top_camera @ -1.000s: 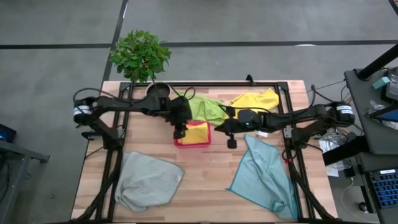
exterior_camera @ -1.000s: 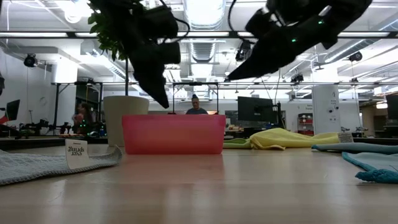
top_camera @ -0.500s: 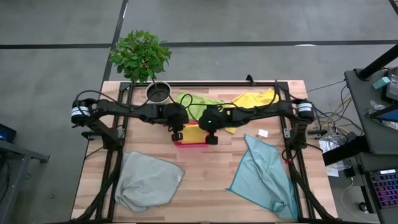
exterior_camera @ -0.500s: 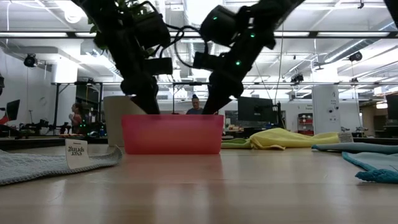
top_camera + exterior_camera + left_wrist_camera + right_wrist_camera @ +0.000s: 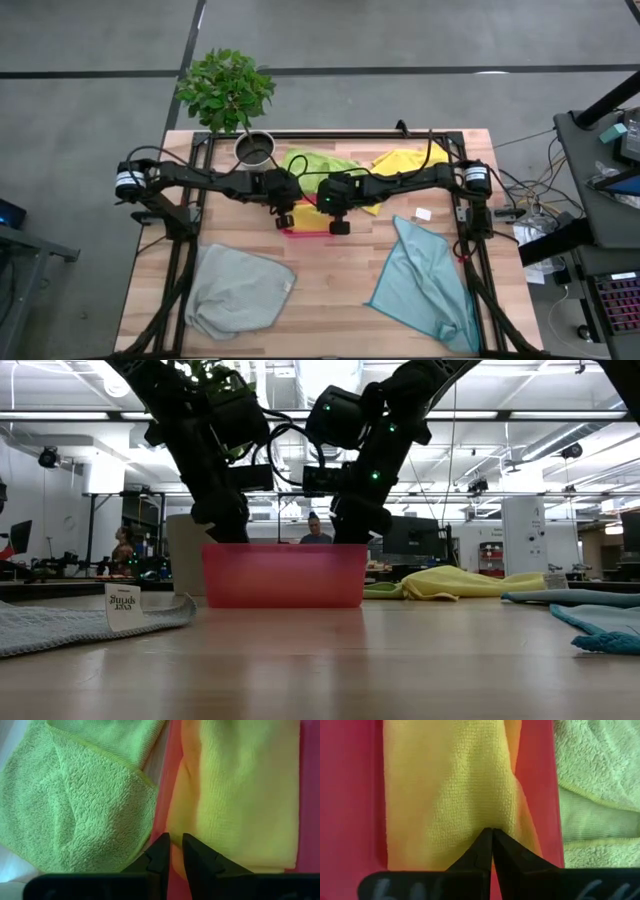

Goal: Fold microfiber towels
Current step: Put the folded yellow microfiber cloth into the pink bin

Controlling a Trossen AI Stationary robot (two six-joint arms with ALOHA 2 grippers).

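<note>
Yellow towel (image 5: 452, 795): folded, lying inside the pink tray (image 5: 282, 575) mid-table.
Left gripper (image 5: 172, 847): over the tray's lime-side edge, fingers a narrow slit apart, nothing visibly between them.
Right gripper (image 5: 492, 836): tips pressed together on the cloth, pinning it.
Lime towel (image 5: 75, 805): crumpled just beside the tray.
Advice: keep the pin steady; pinch only the yellow edge, not the tray wall.

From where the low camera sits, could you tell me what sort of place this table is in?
Most likely an open robotics lab or workshop: exposed ceiling ducts, a monitor on a bench behind, and equipment racks with a person seated beyond the wooden table.
</note>
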